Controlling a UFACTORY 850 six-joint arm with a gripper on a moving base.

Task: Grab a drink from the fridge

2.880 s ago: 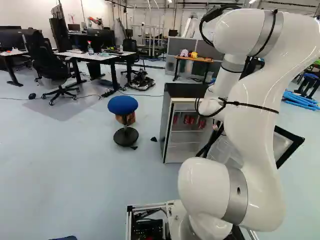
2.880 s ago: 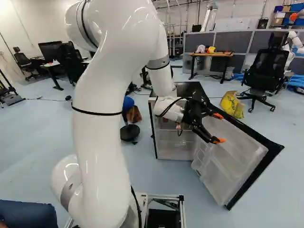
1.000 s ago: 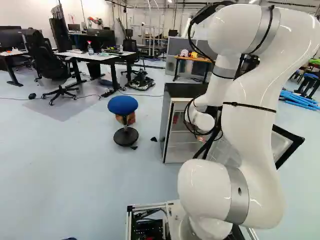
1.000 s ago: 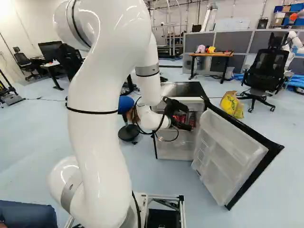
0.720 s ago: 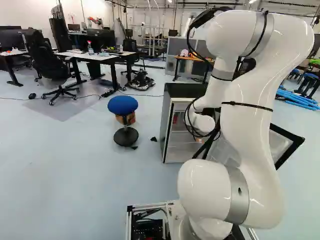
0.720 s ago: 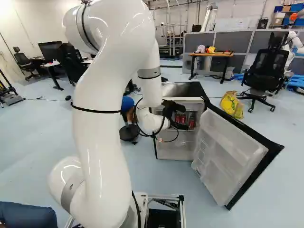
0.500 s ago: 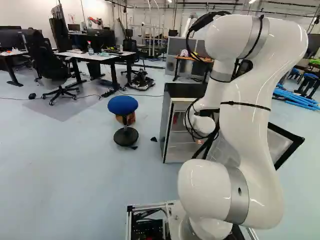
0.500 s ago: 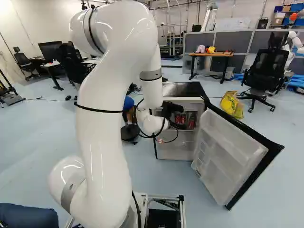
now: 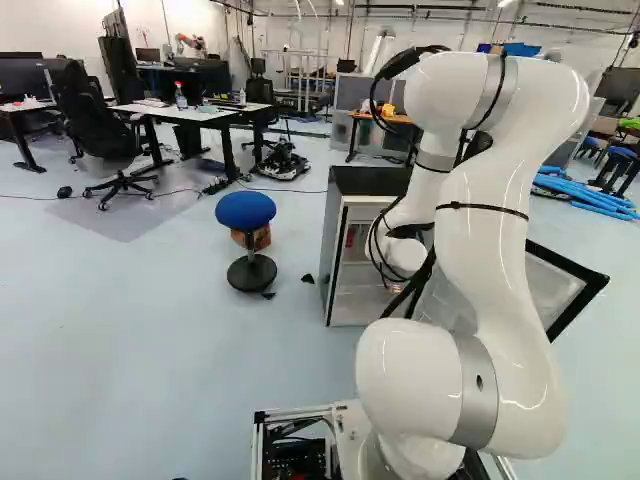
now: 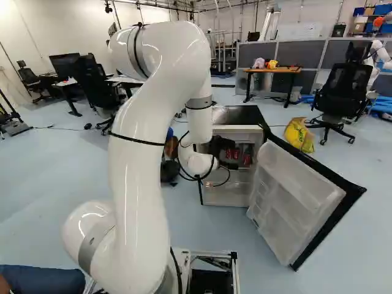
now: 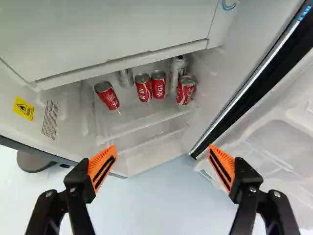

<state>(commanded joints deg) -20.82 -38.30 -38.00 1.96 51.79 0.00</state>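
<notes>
In the right base view my gripper point(image 10: 219, 146) is at the front of the open fridge point(image 10: 228, 195), pointing inward. In the wrist view the gripper point(image 11: 162, 167) stands wide open, nothing between its orange pads. Ahead of it, on a fridge shelf, are several red cans: a tilted one point(image 11: 107, 96) apart from the others, two side by side point(image 11: 143, 87) point(image 11: 158, 84), and another point(image 11: 186, 90) nearest the door side. Silver cans point(image 11: 177, 66) point(image 11: 125, 77) stand behind them. The left base view hides the fingers behind the wrist.
The fridge door point(image 10: 298, 199) is swung wide to the right of the opening, its edge point(image 11: 254, 83) beside the gripper. A white compartment point(image 11: 112, 34) overhangs the cans. A blue stool point(image 9: 246, 212) is left of the fridge. Another robot point(image 10: 381, 56) stands far back.
My gripper has swung from in front of the door to the fridge opening and turned inward, uncovering the red cans. The upper arm has lowered. Fridge, door and base have stayed put.
</notes>
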